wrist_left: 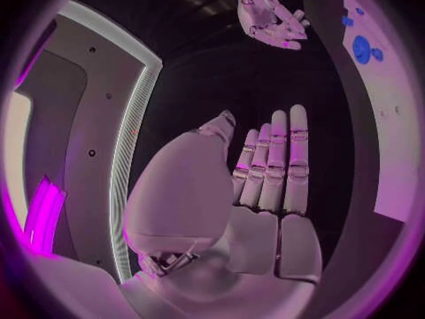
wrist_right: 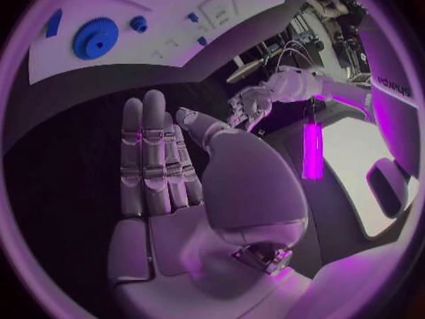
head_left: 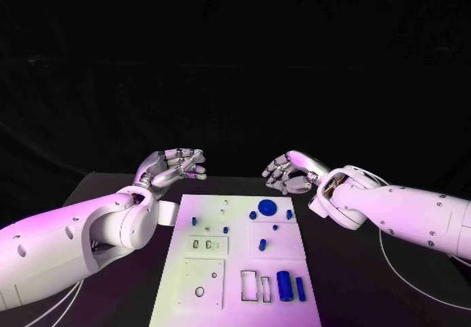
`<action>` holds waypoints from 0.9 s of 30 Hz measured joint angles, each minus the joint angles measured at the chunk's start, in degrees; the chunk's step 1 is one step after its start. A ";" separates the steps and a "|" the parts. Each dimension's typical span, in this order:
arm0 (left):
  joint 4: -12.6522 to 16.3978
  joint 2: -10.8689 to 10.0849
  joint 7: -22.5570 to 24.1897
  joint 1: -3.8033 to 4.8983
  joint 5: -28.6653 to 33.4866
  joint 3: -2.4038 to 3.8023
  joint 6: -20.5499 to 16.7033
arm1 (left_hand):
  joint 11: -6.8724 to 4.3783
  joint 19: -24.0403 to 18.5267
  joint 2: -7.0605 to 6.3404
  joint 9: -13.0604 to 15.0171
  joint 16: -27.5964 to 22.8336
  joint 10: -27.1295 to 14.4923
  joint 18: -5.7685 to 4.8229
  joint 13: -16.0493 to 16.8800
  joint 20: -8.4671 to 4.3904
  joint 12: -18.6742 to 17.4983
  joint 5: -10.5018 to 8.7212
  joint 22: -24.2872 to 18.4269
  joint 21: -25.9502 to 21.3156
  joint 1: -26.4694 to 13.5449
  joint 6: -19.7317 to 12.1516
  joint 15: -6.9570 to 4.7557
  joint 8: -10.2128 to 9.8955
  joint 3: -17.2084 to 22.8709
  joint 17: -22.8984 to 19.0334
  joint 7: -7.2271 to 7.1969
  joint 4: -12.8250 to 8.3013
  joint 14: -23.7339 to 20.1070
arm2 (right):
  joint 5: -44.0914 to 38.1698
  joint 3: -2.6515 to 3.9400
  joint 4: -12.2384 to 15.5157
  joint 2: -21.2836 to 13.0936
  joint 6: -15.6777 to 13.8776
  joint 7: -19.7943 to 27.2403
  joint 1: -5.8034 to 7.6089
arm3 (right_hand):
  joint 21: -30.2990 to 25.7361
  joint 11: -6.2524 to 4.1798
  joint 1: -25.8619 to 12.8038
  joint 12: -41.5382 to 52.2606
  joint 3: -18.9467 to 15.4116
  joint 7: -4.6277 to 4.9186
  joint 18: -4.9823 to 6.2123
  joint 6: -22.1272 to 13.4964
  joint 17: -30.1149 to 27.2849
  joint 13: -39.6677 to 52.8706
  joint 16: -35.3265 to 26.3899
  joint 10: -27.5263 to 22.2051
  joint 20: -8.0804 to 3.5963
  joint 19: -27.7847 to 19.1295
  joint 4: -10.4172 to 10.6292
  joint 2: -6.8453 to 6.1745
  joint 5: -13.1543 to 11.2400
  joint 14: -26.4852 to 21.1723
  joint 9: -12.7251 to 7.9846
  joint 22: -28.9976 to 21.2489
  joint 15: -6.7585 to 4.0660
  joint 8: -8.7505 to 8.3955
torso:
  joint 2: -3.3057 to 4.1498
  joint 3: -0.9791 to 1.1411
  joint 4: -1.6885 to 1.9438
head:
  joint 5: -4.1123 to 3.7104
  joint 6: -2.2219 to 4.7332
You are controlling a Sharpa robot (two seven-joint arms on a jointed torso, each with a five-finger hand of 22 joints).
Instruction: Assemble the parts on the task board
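Both silver hands, left (head_left: 173, 165) and right (head_left: 290, 172), hover empty with fingers apart beyond the flat white task board (head_left: 211, 269) holding small blue parts (head_left: 284, 285).

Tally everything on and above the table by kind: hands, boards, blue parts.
Hands: 2 (left hand, right hand)
Task board: 1
Blue parts: 9, counted in the head view
Total: 12

Both hands hover beyond the task board (head_left: 235, 272); its parts lie unobstructed.
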 measured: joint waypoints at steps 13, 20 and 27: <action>5.41 -2.81 -1.37 0.43 -1.09 0.09 1.54 | 0.00 0.00 -0.44 -0.01 2.79 0.00 -0.01 0.00 0.00 -0.75 0.00 1.41 2.45 -0.44 -0.01 0.09 0.00 0.00 2.51 -0.01 0.00 -0.57 | -19.24 0.02 2.13 2.16 4.51 -8.71 -0.11 | 22.85 1.06 -2.89 0.00 1.21 0.26 -2.25 -1.73 36.69 1.92 39.50 -7.13 0.38 12.40 2.04 -2.89 1.24 0.63 1.90 28.56 0.38 -1.53 | 2.99 -0.62 1.58 | -1.54 0.20; 5.96 -3.17 -1.83 0.50 -1.27 0.14 1.96 | 0.00 -0.43 -0.67 -0.02 3.09 0.00 -0.02 -0.01 -0.02 -1.05 0.00 1.66 2.88 -0.68 -0.01 0.10 0.00 0.00 2.95 -0.01 0.00 -0.96 | -25.31 0.02 2.15 2.91 6.46 -11.67 -0.56 | 26.92 1.18 -2.97 0.00 0.66 0.29 -3.14 -2.36 41.44 2.66 44.39 -8.49 0.69 13.69 2.59 -3.42 1.24 0.82 2.59 34.58 0.57 -1.75 | 3.98 -0.86 2.10 | -1.94 0.20; 6.13 -3.56 -2.20 0.52 -1.31 0.15 2.19 | 0.23 -0.43 -0.67 -0.02 3.35 -0.23 -0.02 0.04 -0.02 -1.05 0.00 1.80 3.14 -0.68 -0.01 0.10 -0.01 -0.17 3.19 -0.01 0.17 -1.36 | -28.25 0.02 2.20 3.19 8.09 -13.33 -1.09 | 28.79 1.35 -2.97 0.00 0.35 0.29 -3.13 -2.36 43.67 2.88 46.57 -9.16 0.89 14.73 2.90 -3.42 1.46 0.62 2.95 37.11 0.78 -1.75 | 4.69 -0.94 2.25 | -1.91 0.44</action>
